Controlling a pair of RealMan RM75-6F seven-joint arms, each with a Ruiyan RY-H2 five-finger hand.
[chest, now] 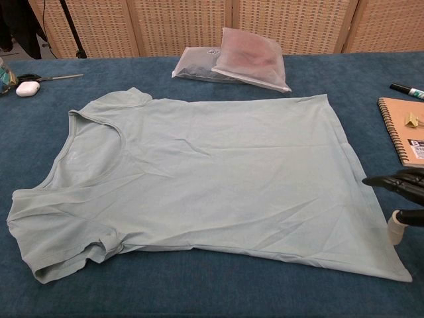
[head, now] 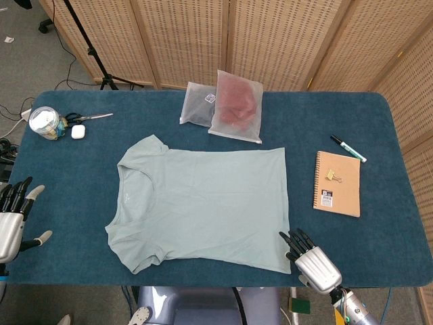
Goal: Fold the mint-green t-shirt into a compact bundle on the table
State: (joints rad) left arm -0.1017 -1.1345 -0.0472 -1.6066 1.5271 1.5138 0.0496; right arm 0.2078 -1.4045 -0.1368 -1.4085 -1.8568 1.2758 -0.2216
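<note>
Desk [head: 379,122] covered in dark blue cloth. Far edge, centre: two translucent zip bags, one with dark contents [head: 197,103], one with reddish contents [head: 236,106] overlapping the first on its right side. Far left corner: clear jar [head: 44,122], scissors [head: 90,118] just beside it, small white case [head: 78,132] near both. Right side: brown spiral notebook [head: 337,183] with a gold binder clip [head: 331,175] lying on its cover; marker pen [head: 348,148] near the notebook's far corner, apart from it. Behind the desk: woven folding screen [head: 270,40]; black stand leg [head: 88,47] at left.
</note>
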